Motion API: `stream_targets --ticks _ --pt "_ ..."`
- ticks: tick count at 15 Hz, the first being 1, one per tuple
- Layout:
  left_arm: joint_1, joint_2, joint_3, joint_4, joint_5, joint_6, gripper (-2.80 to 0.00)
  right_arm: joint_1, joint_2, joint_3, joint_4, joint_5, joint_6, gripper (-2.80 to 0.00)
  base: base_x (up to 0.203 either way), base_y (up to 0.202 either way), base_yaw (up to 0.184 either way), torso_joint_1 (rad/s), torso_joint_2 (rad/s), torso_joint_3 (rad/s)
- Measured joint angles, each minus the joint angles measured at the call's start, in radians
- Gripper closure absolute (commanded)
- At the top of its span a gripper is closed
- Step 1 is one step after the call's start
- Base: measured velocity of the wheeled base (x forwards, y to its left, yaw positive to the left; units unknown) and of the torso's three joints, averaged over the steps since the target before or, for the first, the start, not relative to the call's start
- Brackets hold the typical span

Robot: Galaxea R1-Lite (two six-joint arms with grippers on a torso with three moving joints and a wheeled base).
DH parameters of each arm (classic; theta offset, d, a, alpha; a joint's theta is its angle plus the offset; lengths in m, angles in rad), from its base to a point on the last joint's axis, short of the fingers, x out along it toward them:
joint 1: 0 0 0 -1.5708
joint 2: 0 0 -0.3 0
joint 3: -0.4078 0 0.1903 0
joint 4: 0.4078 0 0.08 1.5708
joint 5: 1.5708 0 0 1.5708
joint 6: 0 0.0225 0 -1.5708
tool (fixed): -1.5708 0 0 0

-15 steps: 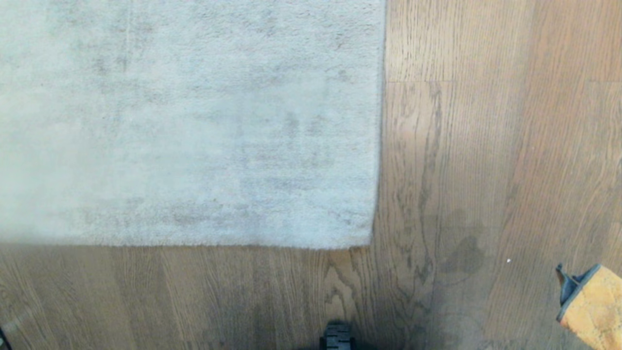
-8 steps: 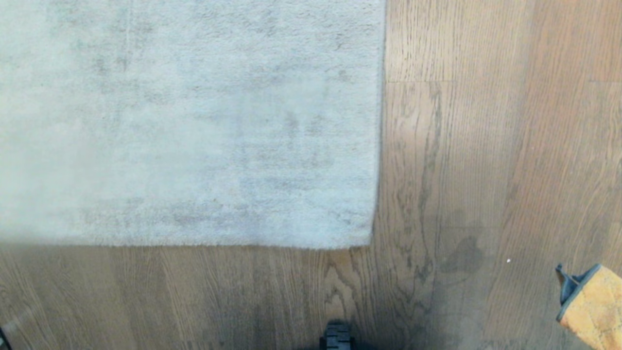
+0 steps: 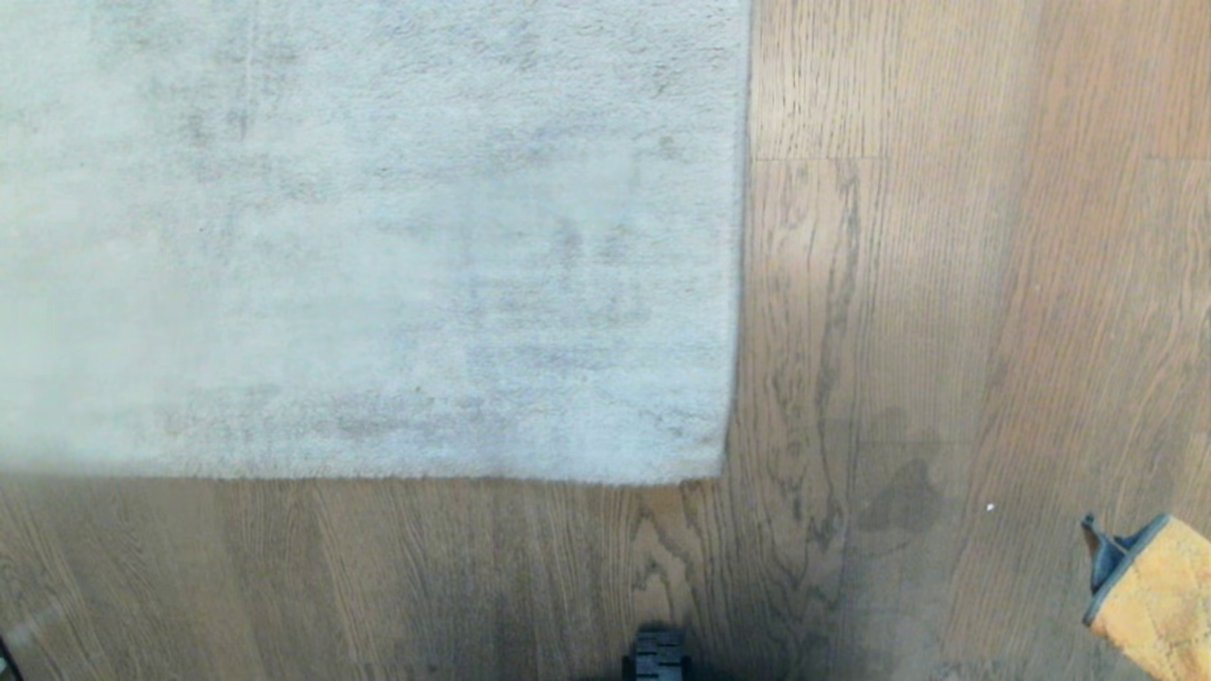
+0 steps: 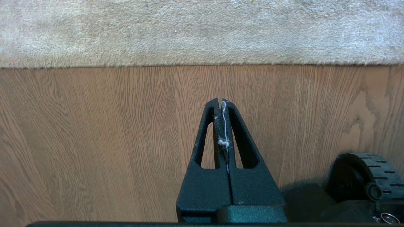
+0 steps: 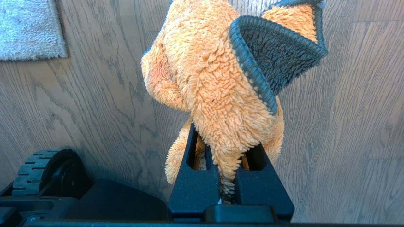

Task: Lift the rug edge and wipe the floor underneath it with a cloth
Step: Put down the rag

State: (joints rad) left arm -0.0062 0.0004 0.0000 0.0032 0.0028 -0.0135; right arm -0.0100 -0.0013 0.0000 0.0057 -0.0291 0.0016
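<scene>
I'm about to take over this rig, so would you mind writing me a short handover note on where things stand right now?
Left gripper: shut, empty apart from some lint, hanging over bare floor short of the rug edge.
Right gripper: shut on the cloth, held over the floor to the right of the rug's corner.
Rug: lying flat, edge not lifted.
Done: cloth is in hand.
Left: lift the rug edge, probably with the left gripper, wipe the floor beneath with the cloth.

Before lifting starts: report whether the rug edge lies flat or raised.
Flat. The rug edge rests along the floor, no backing showing; the shut left gripper hangs short of it.
</scene>
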Motion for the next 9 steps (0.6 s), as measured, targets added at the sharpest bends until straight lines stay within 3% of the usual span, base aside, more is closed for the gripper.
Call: stream_targets --ticks 9 --pt "0.000 0.000 0.000 0.000 0.003 0.002 0.00 -0.001 0.000 0.000 0.000 0.000 0.000 0.00 0.000 0.000 0.000 0.000 0.00 0.000"
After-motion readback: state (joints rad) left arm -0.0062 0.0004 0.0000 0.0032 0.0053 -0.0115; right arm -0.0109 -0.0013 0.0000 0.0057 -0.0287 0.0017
